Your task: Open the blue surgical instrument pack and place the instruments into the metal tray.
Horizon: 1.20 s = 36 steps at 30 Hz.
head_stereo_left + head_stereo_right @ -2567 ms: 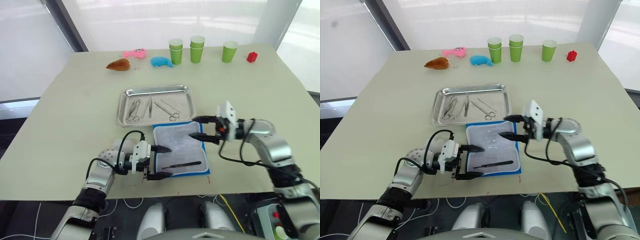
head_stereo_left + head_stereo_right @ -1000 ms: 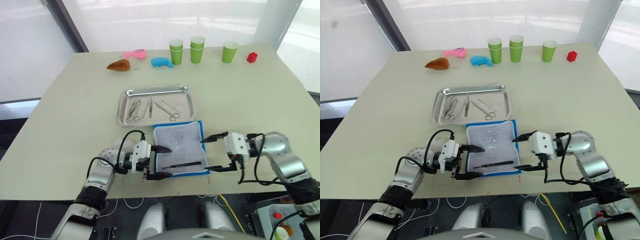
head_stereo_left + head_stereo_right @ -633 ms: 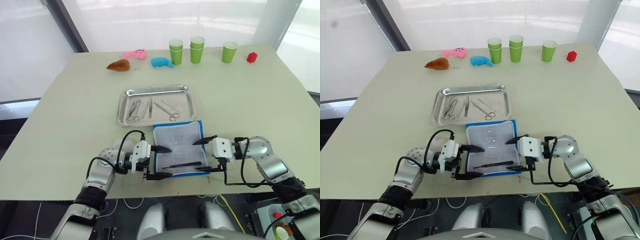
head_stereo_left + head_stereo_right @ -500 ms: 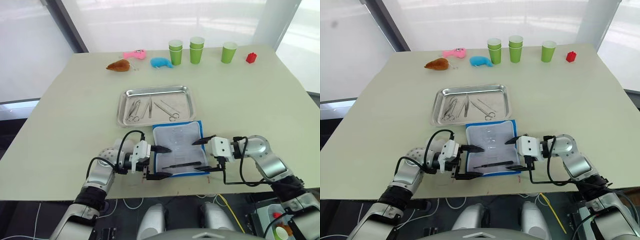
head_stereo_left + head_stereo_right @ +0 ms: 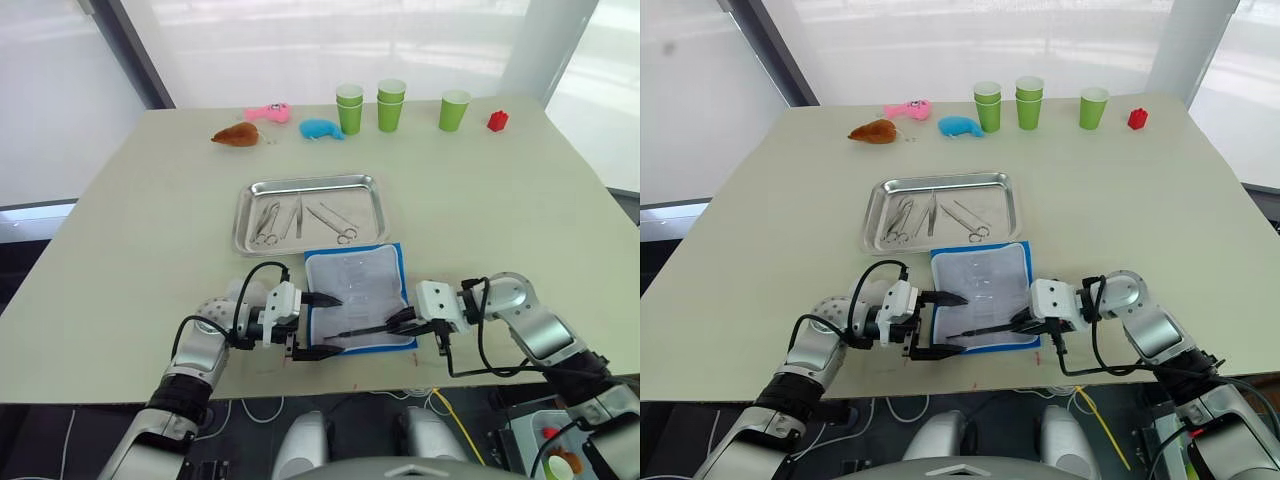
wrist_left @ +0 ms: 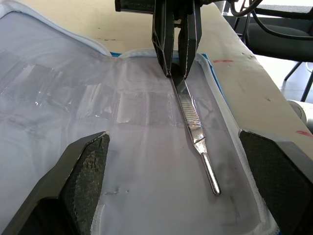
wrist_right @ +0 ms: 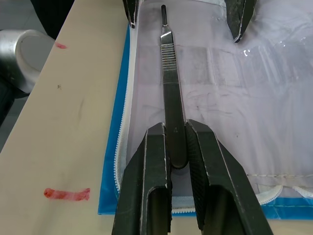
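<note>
pack (image 5: 357,296) lies open on the table (image 5: 150,230), just in front of the tray (image 5: 243,215), which has several tools (image 5: 300,217) in it. right claw (image 7: 177,147) is pinched onto the near end of a straight metal tool (image 7: 169,98) lying on the pack lining. left claw (image 5: 320,325) sits wide open at the pack's left edge, holding nothing.

Glossy steel tray (image 5: 243,214); instrument (image 7: 172,112) ridged metal.
</note>
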Each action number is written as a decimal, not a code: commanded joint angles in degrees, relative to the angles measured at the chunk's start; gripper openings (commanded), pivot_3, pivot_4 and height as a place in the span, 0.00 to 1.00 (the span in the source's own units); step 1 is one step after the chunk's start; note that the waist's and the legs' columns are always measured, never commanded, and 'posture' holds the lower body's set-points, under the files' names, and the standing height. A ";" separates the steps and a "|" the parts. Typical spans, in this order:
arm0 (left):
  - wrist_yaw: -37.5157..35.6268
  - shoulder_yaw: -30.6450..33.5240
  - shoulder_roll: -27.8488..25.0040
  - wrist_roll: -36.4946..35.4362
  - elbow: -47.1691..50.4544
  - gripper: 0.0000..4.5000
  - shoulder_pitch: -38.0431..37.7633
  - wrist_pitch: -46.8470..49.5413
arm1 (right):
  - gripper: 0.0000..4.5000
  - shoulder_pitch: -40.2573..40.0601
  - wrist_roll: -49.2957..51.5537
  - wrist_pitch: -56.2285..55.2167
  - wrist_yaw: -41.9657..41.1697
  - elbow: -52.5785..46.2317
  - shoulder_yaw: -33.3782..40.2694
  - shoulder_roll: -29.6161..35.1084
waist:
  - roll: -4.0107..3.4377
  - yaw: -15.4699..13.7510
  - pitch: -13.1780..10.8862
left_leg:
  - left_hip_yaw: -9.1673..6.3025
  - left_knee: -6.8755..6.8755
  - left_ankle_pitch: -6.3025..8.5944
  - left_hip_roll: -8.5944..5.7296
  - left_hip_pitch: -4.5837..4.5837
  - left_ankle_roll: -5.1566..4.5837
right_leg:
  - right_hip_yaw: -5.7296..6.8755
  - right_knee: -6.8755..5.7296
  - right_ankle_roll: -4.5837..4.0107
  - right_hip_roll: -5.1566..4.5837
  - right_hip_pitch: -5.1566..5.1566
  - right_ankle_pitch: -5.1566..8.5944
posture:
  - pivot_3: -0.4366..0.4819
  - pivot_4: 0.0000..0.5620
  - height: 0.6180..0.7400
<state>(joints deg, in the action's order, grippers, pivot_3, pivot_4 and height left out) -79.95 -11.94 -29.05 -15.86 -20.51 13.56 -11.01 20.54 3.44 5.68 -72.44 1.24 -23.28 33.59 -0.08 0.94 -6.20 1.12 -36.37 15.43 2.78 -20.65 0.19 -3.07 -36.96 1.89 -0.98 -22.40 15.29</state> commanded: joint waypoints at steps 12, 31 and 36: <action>0.08 -4.67 0.38 5.06 -6.24 1.00 -3.78 2.92 | 0.01 1.45 0.95 9.95 1.47 -7.50 -0.09 -0.45 | -0.07 -0.01 -0.02 | -0.02 0.00 0.00 0.02 -0.05 0.00 | 0.02 0.00 -0.01 0.01 -0.04 0.00 | 0.48 0.27 1.00; 0.19 -4.70 0.58 5.18 -6.41 1.00 -4.18 2.63 | 0.01 4.29 0.87 12.62 0.25 -17.54 -0.98 3.10 | -0.22 -0.14 -0.12 | -0.01 0.02 0.01 -0.01 -0.16 0.00 | 0.03 0.01 0.00 -0.01 -0.14 0.01 | 0.48 0.27 1.00; 0.10 -4.73 0.60 5.19 -6.46 1.00 -4.10 2.63 | 0.01 5.29 -0.30 11.59 -0.19 -17.56 -1.11 4.60 | -0.23 -0.15 -0.13 | 0.00 0.01 0.01 -0.01 -0.16 0.00 | 0.02 0.01 0.00 -0.01 -0.15 0.02 | 0.48 0.27 1.00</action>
<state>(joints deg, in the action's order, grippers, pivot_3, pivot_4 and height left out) -79.91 -11.87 -28.58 -15.86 -20.51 13.61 -11.35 24.28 2.58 18.60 -71.99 -13.49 -25.06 37.73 -0.31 0.79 -6.34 1.11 -36.35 15.43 2.76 -20.82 0.20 -3.05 -36.95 1.89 -1.00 -22.55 15.31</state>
